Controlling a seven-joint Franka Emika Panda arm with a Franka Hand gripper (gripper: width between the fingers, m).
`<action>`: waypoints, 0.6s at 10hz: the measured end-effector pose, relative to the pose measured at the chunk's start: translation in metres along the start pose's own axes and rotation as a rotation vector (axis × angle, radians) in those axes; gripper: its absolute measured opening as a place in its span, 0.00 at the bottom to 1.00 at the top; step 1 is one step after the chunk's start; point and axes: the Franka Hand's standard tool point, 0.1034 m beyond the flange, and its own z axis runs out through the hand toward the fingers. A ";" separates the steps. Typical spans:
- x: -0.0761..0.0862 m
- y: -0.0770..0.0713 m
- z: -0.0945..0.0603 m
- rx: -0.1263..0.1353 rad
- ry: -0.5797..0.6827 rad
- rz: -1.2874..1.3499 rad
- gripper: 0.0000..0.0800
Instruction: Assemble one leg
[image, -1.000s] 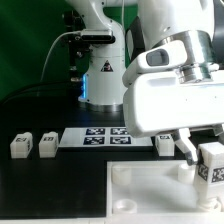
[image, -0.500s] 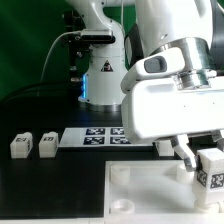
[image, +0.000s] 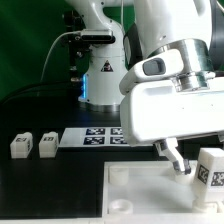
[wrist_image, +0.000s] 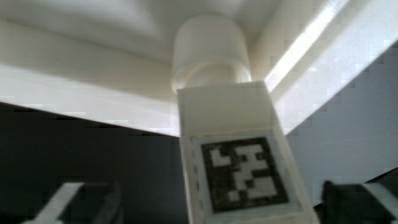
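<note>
A white leg (image: 211, 171) with a black-and-white tag stands upright at the corner of the large white tray (image: 140, 192), at the exterior view's right edge. My gripper (image: 200, 165) hangs over it; one finger (image: 175, 160) shows to the leg's left, apart from it. In the wrist view the leg (wrist_image: 231, 150) stands between the two fingers of the gripper (wrist_image: 228, 205), with a dark gap on each side. Its far end meets a round socket on the tray (wrist_image: 107, 70). The jaws are open around the leg.
Two more white legs (image: 18, 146) (image: 46, 144) lie on the black table at the exterior view's left. The marker board (image: 95, 136) lies behind the tray. The arm's base (image: 100, 80) stands at the back.
The jaws have opened off the leg. The visible finger has moved toward the exterior view's left, and the leg now stands a little lower on the tray.
</note>
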 end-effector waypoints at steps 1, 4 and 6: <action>0.000 0.000 0.000 0.000 0.000 0.000 0.78; 0.000 0.000 0.000 0.000 -0.001 0.000 0.81; -0.001 0.000 0.000 0.000 -0.001 0.000 0.81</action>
